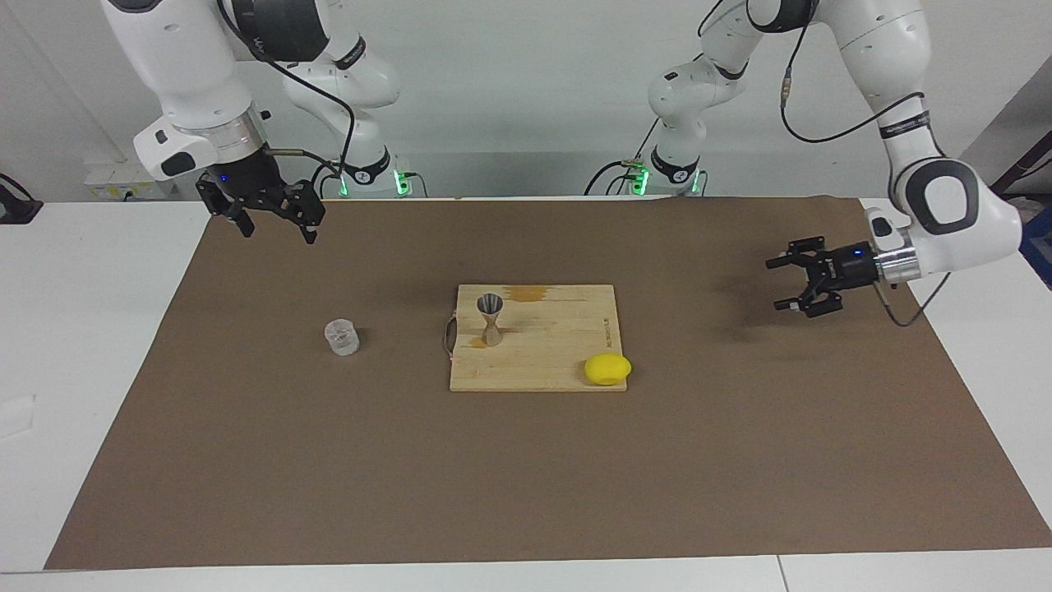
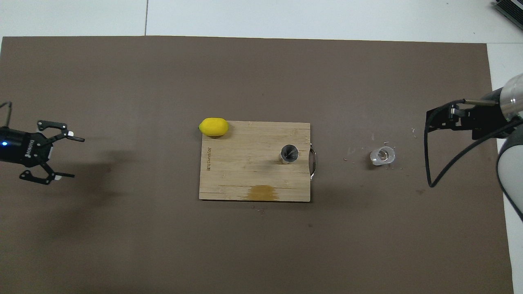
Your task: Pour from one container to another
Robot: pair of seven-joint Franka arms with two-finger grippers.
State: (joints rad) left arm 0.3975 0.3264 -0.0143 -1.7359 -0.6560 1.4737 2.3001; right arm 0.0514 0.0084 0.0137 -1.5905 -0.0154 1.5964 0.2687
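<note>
Two open, empty grippers — left gripper (image 1: 793, 284) over the mat's left-arm end, right gripper (image 1: 271, 218) above the mat at 1 o'clock from the glass tumbler (image 2: 382, 156) in the overhead view. Jigger (image 1: 491, 319) stands upright on the cutting board (image 1: 567, 362), at 9 o'clock from the tumbler there. Judged progress — tumbler ungrasped; grasp, carry and pour remain.

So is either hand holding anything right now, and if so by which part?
Nothing is held. The left hand and right hand are both open in the air; the glass tumbler and jigger stand untouched.
</note>
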